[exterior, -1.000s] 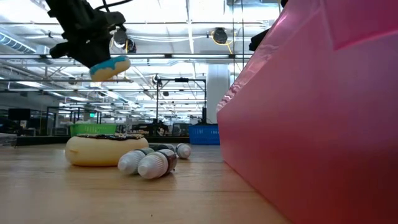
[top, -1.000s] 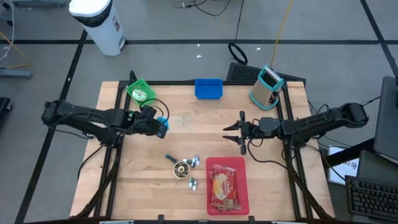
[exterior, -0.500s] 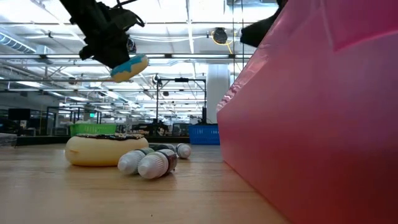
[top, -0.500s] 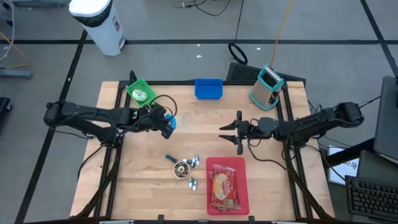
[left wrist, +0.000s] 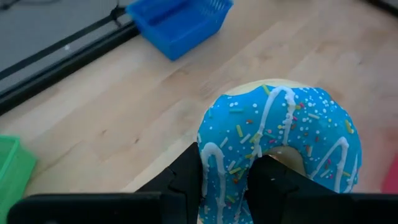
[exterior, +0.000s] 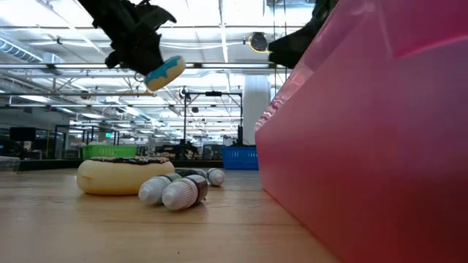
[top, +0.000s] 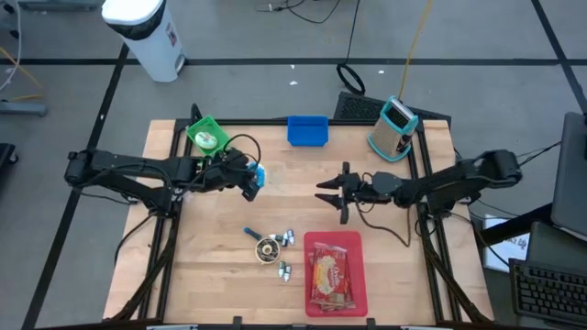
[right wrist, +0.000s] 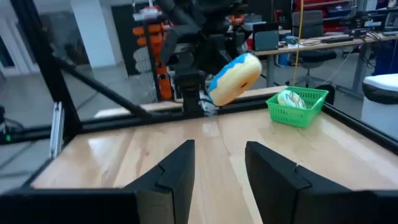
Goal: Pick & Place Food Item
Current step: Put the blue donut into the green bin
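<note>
One blue donut (left wrist: 280,140) pinched by rim in left gripper (top: 248,181), aloft mid-desk; thin grip, could slip. Right gripper (top: 332,192) spread, empty.

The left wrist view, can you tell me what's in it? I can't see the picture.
A blue-iced donut with white stripes and sprinkles is pinched by the left gripper, held above the wooden table. Farther off sit a blue basket and the corner of a green basket.
</note>
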`<state>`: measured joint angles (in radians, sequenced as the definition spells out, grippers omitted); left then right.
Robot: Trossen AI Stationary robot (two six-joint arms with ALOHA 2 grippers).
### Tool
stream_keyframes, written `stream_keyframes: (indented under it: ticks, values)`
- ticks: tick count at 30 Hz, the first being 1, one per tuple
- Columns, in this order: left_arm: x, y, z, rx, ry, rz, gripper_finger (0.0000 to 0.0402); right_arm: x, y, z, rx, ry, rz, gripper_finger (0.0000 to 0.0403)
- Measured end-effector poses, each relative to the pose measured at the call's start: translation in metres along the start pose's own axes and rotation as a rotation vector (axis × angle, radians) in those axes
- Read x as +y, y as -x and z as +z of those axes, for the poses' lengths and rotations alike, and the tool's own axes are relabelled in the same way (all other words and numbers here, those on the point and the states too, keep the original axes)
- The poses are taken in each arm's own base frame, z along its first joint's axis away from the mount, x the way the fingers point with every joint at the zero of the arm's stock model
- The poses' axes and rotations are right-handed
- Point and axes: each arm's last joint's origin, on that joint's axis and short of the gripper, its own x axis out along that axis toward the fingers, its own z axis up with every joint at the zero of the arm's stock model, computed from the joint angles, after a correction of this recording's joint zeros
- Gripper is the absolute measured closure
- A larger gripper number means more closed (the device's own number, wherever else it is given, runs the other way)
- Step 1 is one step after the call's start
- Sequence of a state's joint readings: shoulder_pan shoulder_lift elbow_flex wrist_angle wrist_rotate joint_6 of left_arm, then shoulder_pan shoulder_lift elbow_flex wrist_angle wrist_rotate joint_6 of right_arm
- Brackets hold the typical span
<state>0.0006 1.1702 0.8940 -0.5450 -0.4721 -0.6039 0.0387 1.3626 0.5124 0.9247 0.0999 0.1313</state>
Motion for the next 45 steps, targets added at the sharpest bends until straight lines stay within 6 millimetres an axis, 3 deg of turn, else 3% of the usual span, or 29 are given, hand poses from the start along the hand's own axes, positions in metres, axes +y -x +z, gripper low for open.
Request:
stream_keyframes:
  ticks: [6,12,17,22,39,45]
  values:
    - [-0.01,0.0,0.015,-0.15,-0.077,-0.086,0.03,0.002,-0.04,-0.004,-0.06,0.007,-0.002,0.0261]
    - [-0.022,-0.009,0.024,-0.259,-0.187,-0.118,0.03,0.001,-0.082,0.015,-0.13,0.002,-0.015,0.0183]
    - [-0.03,-0.021,0.025,-0.295,-0.276,-0.099,0.03,-0.004,-0.1,0.029,-0.126,-0.041,-0.143,0.012]
    - [-0.033,-0.026,0.027,-0.326,-0.323,-0.06,0.03,-0.007,-0.105,0.031,-0.102,-0.076,-0.199,0.0096]
    - [-0.039,-0.016,0.024,-0.363,-0.427,-0.037,0.03,-0.017,-0.105,0.027,-0.057,-0.097,-0.239,0.0204]
    - [-0.041,-0.011,0.025,-0.387,-0.425,-0.053,0.03,-0.016,-0.105,0.028,-0.065,-0.085,-0.217,0.0268]
